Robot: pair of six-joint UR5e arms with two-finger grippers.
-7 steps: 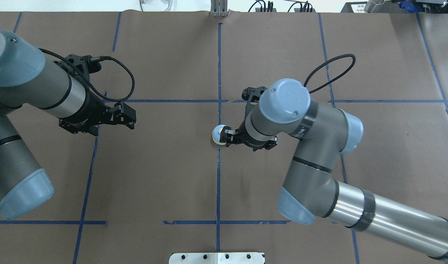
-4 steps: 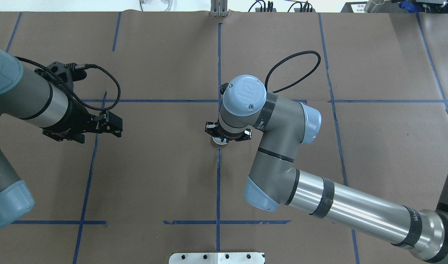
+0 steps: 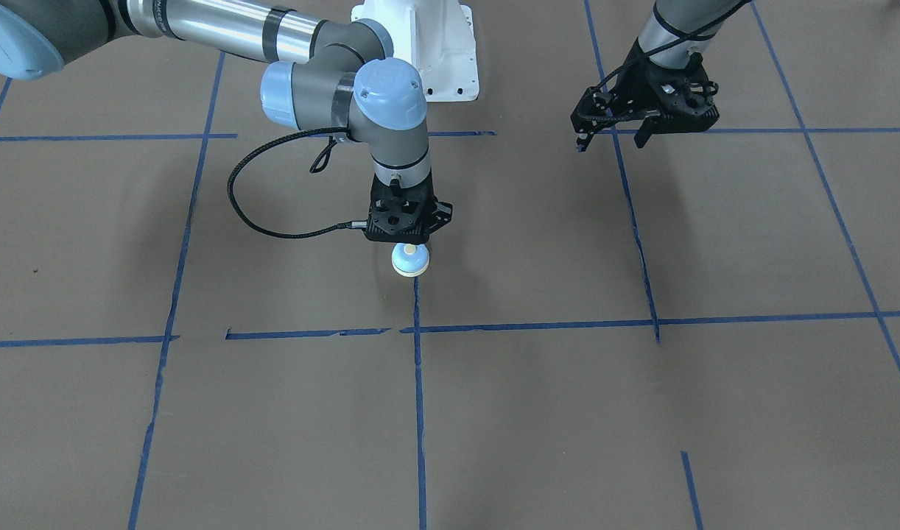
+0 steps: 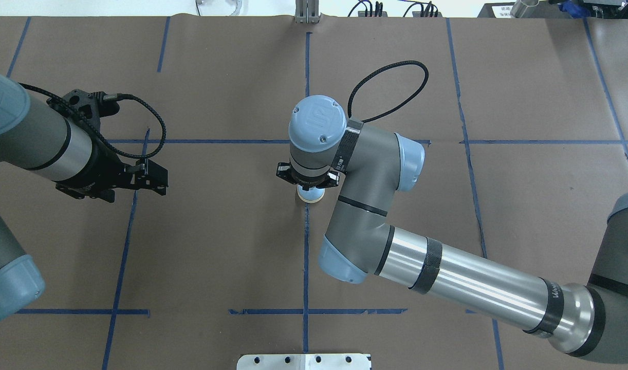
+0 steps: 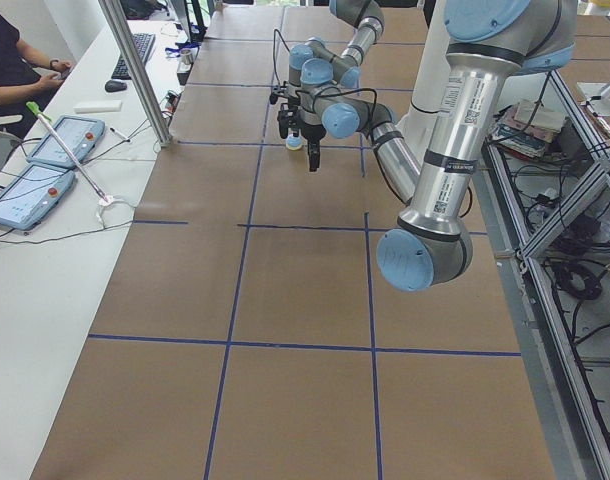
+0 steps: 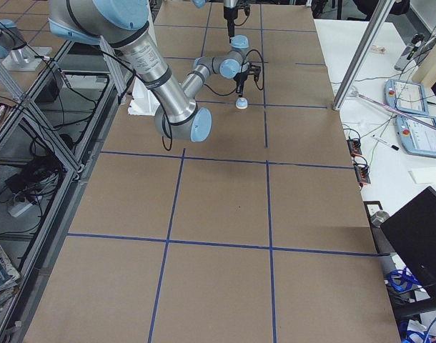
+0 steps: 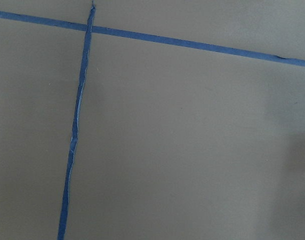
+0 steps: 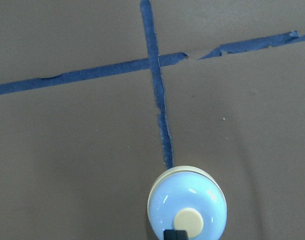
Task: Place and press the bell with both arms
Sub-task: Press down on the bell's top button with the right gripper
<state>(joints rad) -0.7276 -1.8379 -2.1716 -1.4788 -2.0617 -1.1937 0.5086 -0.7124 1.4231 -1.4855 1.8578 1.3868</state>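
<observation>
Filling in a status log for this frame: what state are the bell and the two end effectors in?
bell: upright on the table, button up, sides ungripped.
right end effector: directly over the bell, tip at the button; shut.
left end effector: open, empty, well apart from the bell.

The right arm [image 4: 463, 285] and left arm [image 4: 36, 141] are grey-and-silver tubes with light-blue joint caps [image 4: 317, 122] (the centre-frame cap shows a logo and screws). The black right claw [image 3: 409, 241] and left claw [image 3: 610, 140] each trail a black cable [image 4: 396, 63].
</observation>
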